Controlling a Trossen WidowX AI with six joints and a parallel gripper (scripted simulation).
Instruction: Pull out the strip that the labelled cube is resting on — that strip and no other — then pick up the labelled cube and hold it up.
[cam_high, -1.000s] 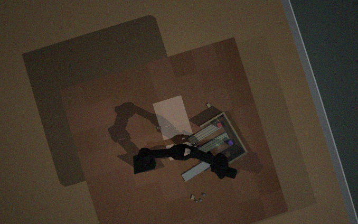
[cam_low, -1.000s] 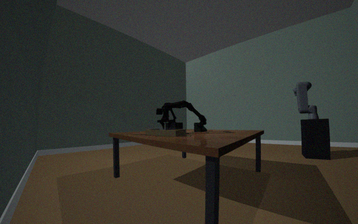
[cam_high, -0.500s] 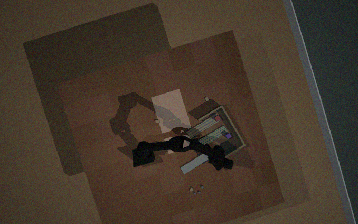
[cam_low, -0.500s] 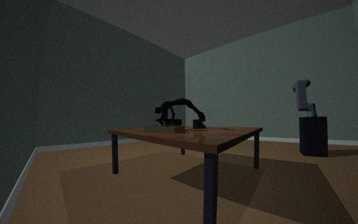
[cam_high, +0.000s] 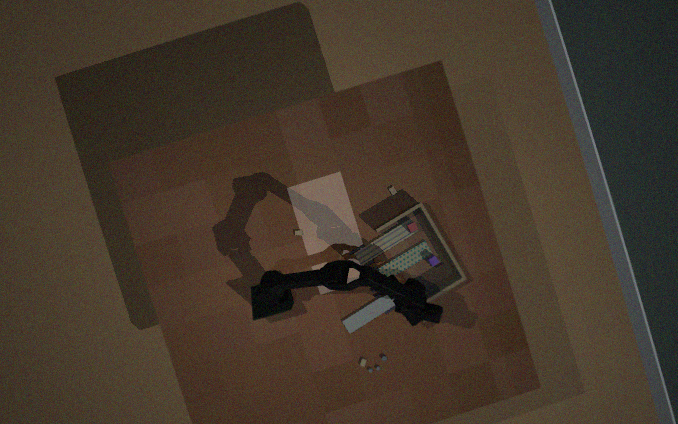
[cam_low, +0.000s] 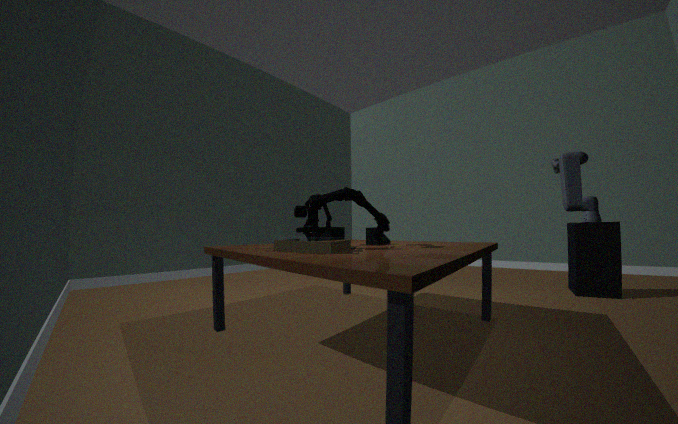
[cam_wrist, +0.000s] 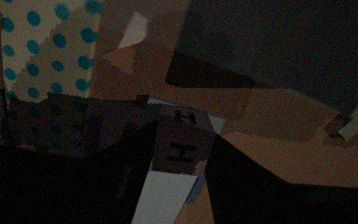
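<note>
Gripping the H-labelled cube (cam_wrist: 181, 138) appears in hand: jaws (cam_low: 307, 236) pinch its sides above the white strip (cam_high: 364, 317) (cam_wrist: 166, 196), inward of the tabletop's (cam_high: 492, 350) (cam_low: 350, 267) lower-right corner, top view. Next: firm closure, straight lift.

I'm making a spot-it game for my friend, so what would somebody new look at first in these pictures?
Probably the big black robot arm, bending over the wooden table. Up close, a dark pinkish block with an H sits on a pale strip, between the gripper's fingers. Bright teal dots cover another strip, off to the left in the close-up.
</note>
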